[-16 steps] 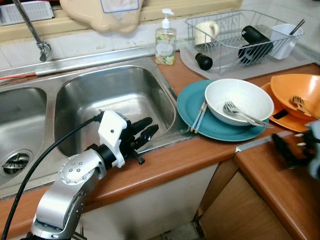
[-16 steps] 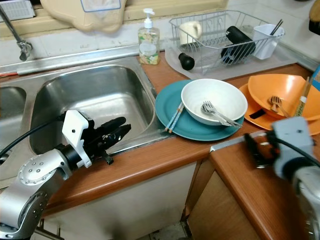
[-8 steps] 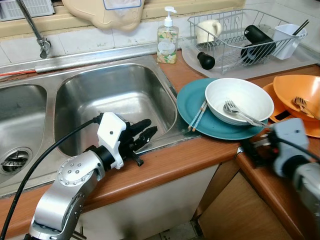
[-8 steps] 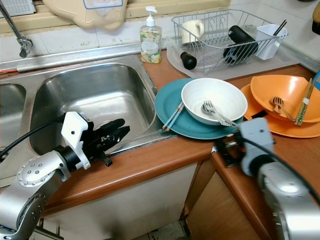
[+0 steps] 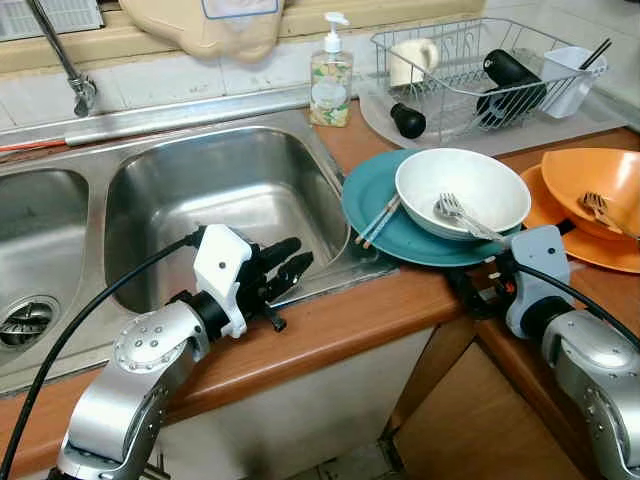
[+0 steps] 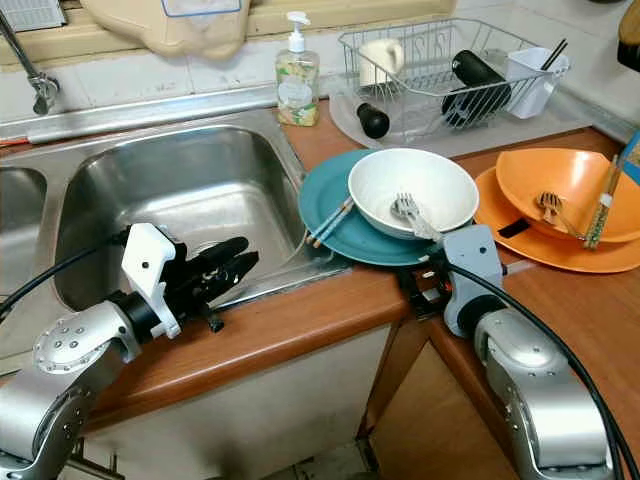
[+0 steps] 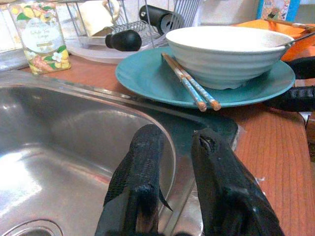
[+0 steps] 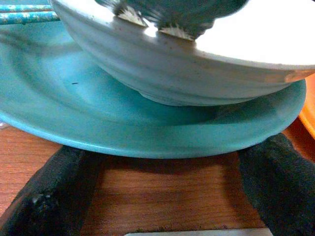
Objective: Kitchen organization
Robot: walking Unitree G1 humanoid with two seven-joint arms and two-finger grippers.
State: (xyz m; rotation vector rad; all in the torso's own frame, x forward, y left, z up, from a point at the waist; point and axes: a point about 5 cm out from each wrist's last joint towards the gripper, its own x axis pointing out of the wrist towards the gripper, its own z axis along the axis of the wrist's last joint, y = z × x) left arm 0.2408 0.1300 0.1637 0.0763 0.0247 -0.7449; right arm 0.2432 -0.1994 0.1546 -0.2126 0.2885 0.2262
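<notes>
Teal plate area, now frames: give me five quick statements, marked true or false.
1. The white bowl sits on the teal plate. True.
2. The chopsticks lie inside the white bowl. False: they rest on the teal plate beside the bowl.
3. The right gripper has its fingers spread at the teal plate's near edge. True.
4. The left gripper holds the soap bottle. False: it is open and holds nothing, at the front rim of the sink.
5. The fork lies in the white bowl. True.
</notes>
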